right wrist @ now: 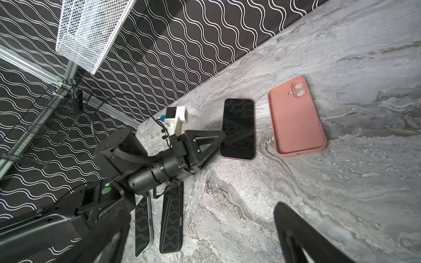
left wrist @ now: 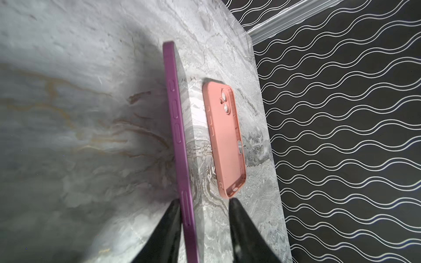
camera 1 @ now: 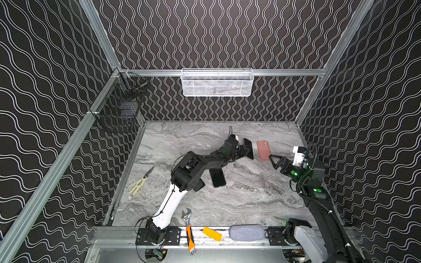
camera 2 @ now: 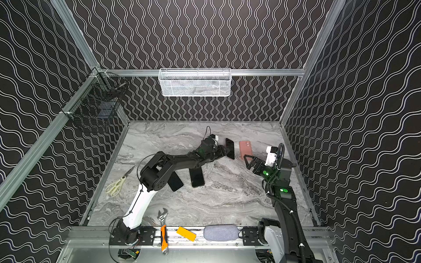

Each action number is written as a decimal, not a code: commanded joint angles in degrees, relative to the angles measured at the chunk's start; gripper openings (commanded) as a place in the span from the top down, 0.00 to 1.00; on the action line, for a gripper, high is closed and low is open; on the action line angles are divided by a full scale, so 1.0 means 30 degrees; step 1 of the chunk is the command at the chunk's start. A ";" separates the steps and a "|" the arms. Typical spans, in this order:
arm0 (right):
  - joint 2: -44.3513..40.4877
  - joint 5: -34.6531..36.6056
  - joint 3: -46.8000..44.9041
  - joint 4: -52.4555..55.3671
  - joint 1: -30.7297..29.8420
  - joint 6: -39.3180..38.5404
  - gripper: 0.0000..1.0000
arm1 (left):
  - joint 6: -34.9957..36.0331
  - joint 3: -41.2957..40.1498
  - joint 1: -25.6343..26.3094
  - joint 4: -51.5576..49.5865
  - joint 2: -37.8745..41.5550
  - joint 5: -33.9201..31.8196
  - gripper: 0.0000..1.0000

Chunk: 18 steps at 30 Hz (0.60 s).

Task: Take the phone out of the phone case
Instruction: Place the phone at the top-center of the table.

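Note:
The phone [left wrist: 180, 145], black-screened with a purple rim, stands on its long edge on the marble table, out of the pink phone case [left wrist: 225, 141]. The case lies flat just to its right in both top views [camera 1: 263, 150] [camera 2: 246, 149]. My left gripper [left wrist: 205, 201] is open around the phone's lower end. One finger [left wrist: 173, 218] rests against the phone's back and the other stands clear of the screen. In the right wrist view the phone [right wrist: 238, 128] faces the camera beside the case [right wrist: 296, 118]. My right gripper [camera 1: 276, 162] hangs open and empty just right of the case.
Two more dark phones [camera 2: 197, 177] [camera 2: 175, 182] lie under the left arm. Scissors [camera 1: 139, 184] lie at the left edge. A wrench [camera 1: 189, 227], yellow block [camera 1: 211, 233] and grey pouch [camera 1: 247, 232] sit on the front rail. A white mesh basket [camera 1: 216, 83] and a black wire basket [camera 1: 120, 102] hang on the walls.

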<state>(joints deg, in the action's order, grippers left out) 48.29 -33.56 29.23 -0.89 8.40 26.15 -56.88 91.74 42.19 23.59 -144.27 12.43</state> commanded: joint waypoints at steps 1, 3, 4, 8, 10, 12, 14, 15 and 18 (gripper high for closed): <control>0.0173 -0.0297 0.0333 0.0700 0.0011 -0.0697 0.01 | 0.1259 -0.0009 -0.0024 -0.0364 0.0302 -0.0420 0.56; 0.0026 -0.0327 0.0319 0.0706 0.0011 -0.0940 0.01 | 0.1568 0.0030 -0.0017 -0.0594 0.0335 -0.0476 0.56; -0.0007 -0.0232 0.0305 0.0676 0.0011 -0.0997 0.01 | 0.1687 0.0087 -0.0032 -0.0730 0.0284 -0.0505 0.56; 0.0005 -0.0019 0.0530 0.1186 0.0011 -0.1169 0.01 | 0.1825 0.0399 -0.0032 -0.1169 -0.0039 -0.0308 0.56; 0.0112 -0.0005 0.0593 0.1287 0.0011 -0.1259 0.01 | 0.1909 0.0459 -0.0032 -0.1270 -0.0190 -0.0300 0.56; 0.0106 -0.0073 0.0654 0.1371 0.0011 -0.1217 0.01 | 0.2071 0.0356 -0.0050 -0.1353 -0.0063 -0.0344 0.56; 0.0020 -0.0129 0.0754 0.1477 0.0011 -0.1344 0.01 | 0.2489 0.0025 -0.0060 -0.1434 0.0483 -0.0605 0.55; 0.0018 -0.0171 0.0842 0.1546 0.0011 -0.1562 0.01 | 0.2789 -0.0148 -0.0075 -0.1475 0.0859 -0.0709 0.55; 0.0144 -0.0250 0.1229 0.1942 -0.0002 -0.1968 0.01 | 0.3238 -0.0665 -0.0276 -0.1627 0.2178 -0.0715 0.51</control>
<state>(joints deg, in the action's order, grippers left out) 48.56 -33.61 31.86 3.70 8.40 22.06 -50.35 90.41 42.02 17.47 -140.66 11.03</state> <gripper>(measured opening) 0.993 0.459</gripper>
